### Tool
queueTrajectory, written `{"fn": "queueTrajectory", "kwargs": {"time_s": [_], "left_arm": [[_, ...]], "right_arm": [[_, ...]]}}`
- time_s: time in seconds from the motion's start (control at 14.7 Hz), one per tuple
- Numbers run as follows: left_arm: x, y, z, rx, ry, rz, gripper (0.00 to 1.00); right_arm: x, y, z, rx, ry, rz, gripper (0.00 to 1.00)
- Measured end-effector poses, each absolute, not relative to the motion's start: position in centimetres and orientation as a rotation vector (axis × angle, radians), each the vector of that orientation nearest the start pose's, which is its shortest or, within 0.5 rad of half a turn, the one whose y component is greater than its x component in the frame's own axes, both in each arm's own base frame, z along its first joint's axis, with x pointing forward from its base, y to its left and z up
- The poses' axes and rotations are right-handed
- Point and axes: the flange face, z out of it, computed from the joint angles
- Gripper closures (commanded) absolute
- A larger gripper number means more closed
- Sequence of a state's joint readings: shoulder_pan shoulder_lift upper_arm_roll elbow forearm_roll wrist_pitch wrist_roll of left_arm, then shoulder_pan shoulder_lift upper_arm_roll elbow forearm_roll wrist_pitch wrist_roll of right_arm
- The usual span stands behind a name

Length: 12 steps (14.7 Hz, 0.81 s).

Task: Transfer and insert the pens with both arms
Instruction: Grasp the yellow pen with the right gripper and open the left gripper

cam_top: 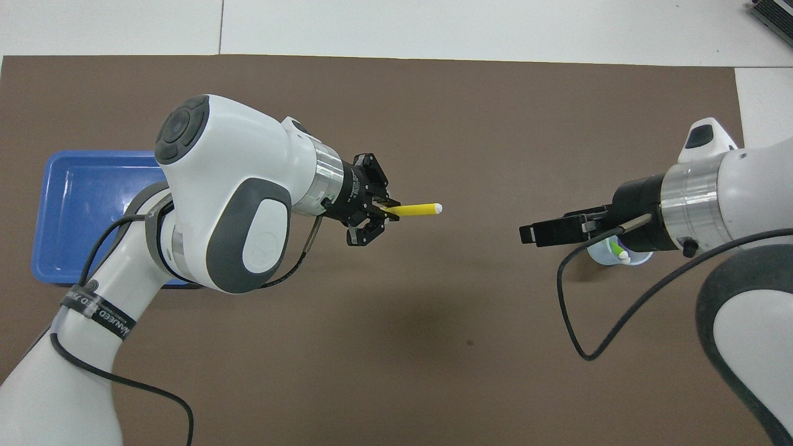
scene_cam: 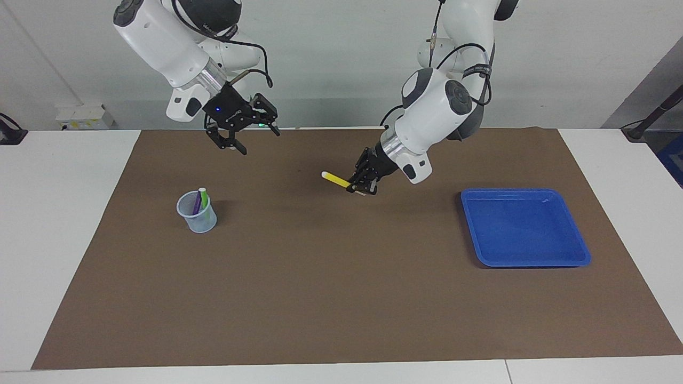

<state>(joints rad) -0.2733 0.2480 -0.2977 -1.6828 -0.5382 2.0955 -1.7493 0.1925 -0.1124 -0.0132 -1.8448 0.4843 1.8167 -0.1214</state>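
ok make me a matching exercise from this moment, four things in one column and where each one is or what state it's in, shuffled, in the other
Things
1. yellow pen
2. purple pen
3. blue tray
4. right gripper

Places or states
A. lies on the mat with nothing in it, toward the left arm's end
B. stands in the clear cup
C. open, up in the air
D. held by the left gripper over the middle of the mat

Pairs: 1-D, 2-B, 3-A, 4-C
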Motion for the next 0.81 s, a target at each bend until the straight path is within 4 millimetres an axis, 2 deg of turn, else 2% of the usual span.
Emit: {"fn": "queueTrajectory", "kwargs": {"time_s": [0.34, 0.61, 0.81], "left_arm": [[53.1, -37.8, 48.8, -2.579, -2.241, 0.857, 1.0], [51.2, -40.5, 49.3, -2.593, -2.238, 0.87, 1.0], [50.4, -41.7, 49.4, -2.595, -2.253, 0.874, 1.0]], "right_arm": [[52.2, 14.2, 58.4, -2.599, -0.246, -0.116, 0.0], [52.2, 15.7, 58.1, -2.591, -0.256, -0.14, 0.01], [52.1, 16.2, 57.6, -2.592, -0.253, -0.138, 0.04]]}}
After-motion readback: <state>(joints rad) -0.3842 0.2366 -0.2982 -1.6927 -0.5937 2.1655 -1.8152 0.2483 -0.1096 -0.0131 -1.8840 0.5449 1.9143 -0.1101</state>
